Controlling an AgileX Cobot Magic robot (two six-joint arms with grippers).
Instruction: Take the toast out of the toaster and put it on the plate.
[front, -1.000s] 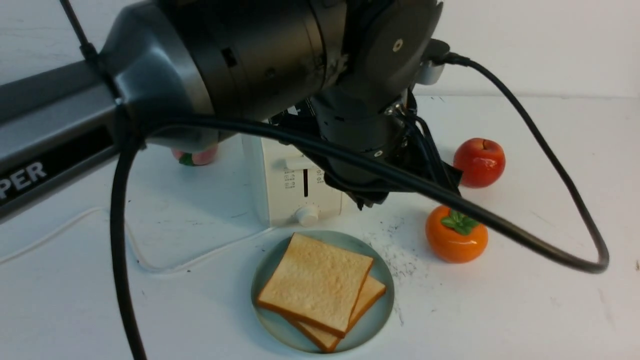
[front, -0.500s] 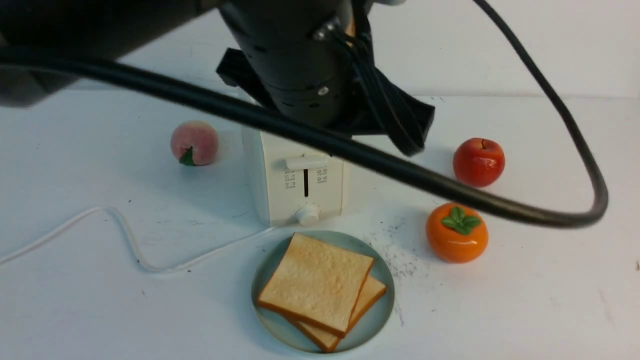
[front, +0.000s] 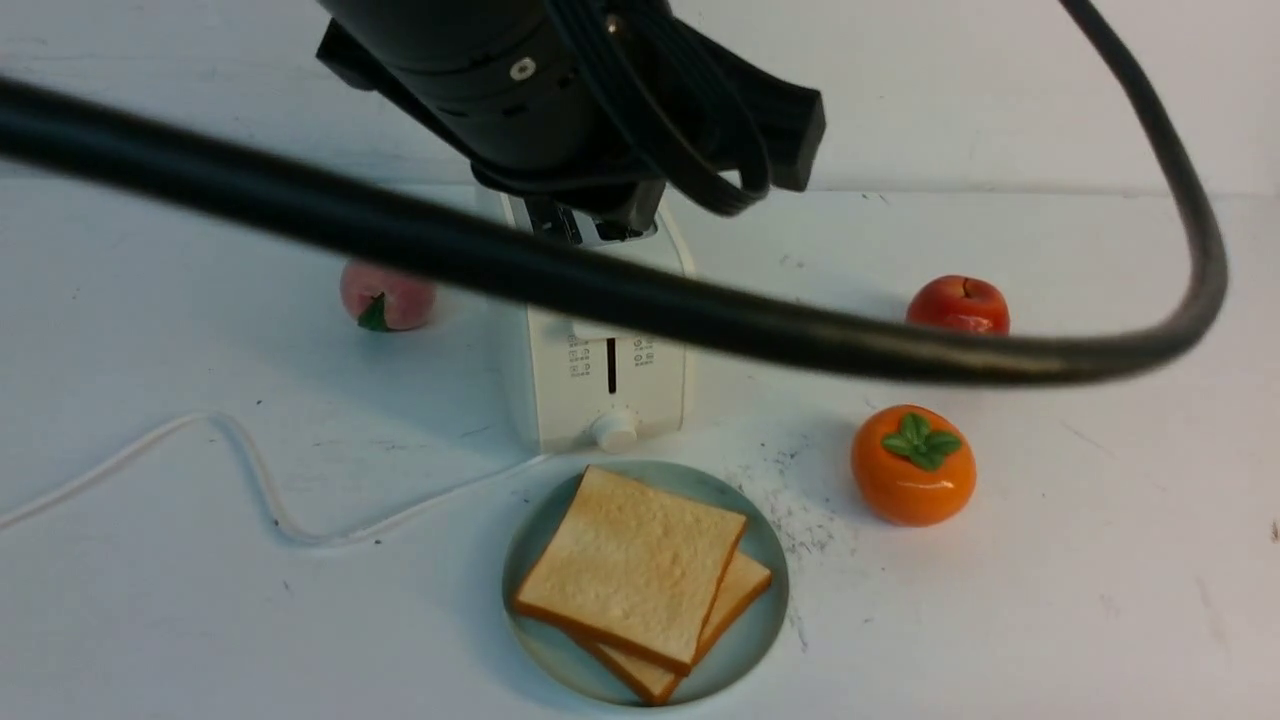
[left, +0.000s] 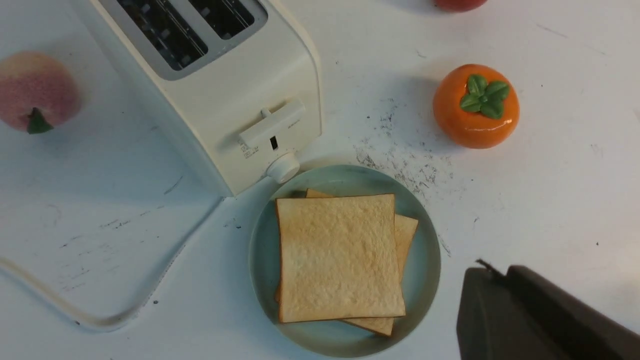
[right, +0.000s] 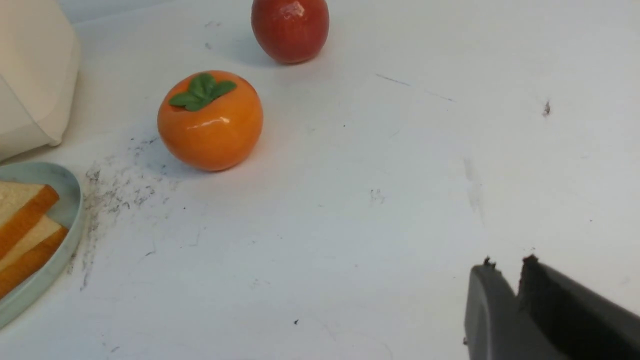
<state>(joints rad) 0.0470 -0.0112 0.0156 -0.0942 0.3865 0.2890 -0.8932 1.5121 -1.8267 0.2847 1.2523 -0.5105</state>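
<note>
Up goes the left arm (front: 520, 90)! A second ago its bulk fills the left of the front view and hangs low beside the toaster (front: 610, 380); now it sits high at the top edge. The peach (front: 390, 302) comes clear, the toaster's slots peek out, and the black cable (front: 720, 325) swings up across the lever and the bottom of the apple (front: 962, 305).

place: robot lab test bench | evidence: scuffed white table (front: 1100, 620); glossy toy persimmon (front: 913, 466); black arm cable (front: 700, 320)
</note>
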